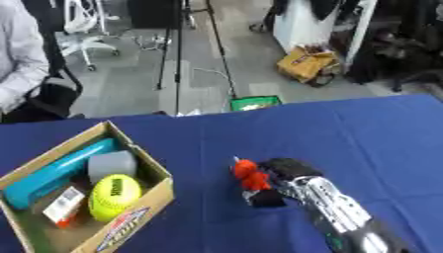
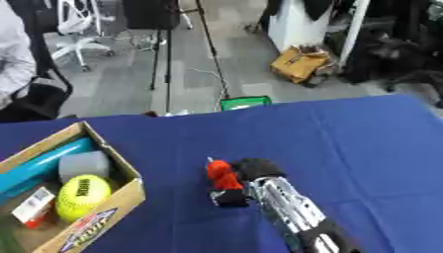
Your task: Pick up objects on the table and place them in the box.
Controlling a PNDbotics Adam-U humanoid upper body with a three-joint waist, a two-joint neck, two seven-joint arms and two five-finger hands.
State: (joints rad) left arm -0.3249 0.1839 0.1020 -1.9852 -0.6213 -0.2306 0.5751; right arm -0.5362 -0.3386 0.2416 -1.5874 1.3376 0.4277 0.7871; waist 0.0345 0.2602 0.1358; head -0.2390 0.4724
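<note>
Grasping: my right hand point(image 1: 290, 170) is curled round the red object point(image 1: 249, 177) on the blue table point(image 1: 346, 133), right of the box; I judge this the pick-up step.
Left hand: not in view.
Next move: I expect to lift and carry leftward over the cardboard wall.
Box point(image 1: 154, 197): holds a yellow ball point(image 1: 115, 195), grey block point(image 1: 110, 165), teal case point(image 1: 56, 175) and small carton point(image 1: 63, 206).

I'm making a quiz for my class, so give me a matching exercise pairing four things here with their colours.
Things:
1. ball
2. tube
3. object at the right hand
4. tablecloth

Colours:
A. dark blue
B. red
C. yellow
D. teal

The object lies on the tablecloth; ball and tube lie in the box.

Pairs: 1-C, 2-D, 3-B, 4-A
</note>
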